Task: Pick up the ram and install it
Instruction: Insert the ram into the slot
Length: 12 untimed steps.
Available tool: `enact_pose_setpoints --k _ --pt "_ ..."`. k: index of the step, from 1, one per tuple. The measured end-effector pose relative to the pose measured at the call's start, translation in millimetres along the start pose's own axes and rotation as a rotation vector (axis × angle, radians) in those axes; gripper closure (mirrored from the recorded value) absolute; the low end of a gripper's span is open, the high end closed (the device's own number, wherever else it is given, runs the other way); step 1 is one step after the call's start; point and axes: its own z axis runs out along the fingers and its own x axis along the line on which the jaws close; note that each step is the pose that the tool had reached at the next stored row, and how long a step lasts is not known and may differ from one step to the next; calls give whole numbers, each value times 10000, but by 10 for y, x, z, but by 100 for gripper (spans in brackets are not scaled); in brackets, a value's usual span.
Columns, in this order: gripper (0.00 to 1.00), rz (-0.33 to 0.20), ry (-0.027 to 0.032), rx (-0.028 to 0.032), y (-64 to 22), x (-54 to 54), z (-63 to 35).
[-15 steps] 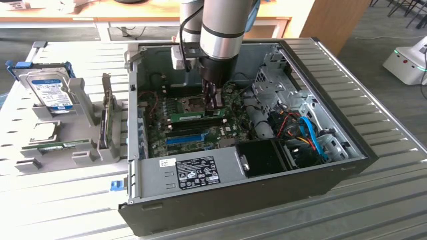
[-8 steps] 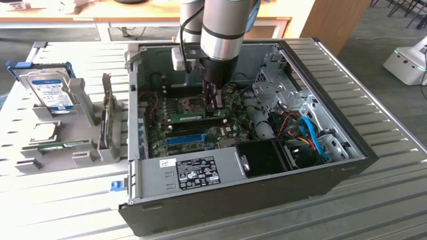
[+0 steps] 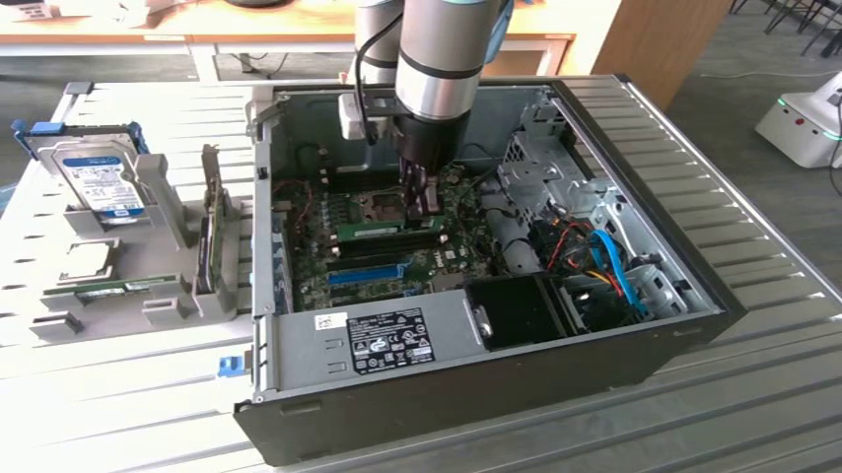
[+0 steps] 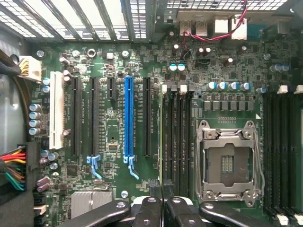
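Note:
The ram is a thin green stick standing on edge in a black memory slot on the motherboard inside the open computer case. In the wrist view the ram shows edge-on as a pale strip beside the other black slots. My gripper reaches down into the case at the ram's end nearest the processor socket. Its black fingers are pressed together right over that end, and the gripper is shut. I cannot tell whether the tips touch the stick.
A long blue slot and an empty processor socket flank the memory slots. Blue and red cables fill the case's right side. A grey rack at the exterior view's left holds a hard drive.

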Motion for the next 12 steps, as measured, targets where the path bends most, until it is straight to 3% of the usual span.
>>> enact_pose_setpoints --k 12 --pt "88 -1 -10 0 -51 -1 0"
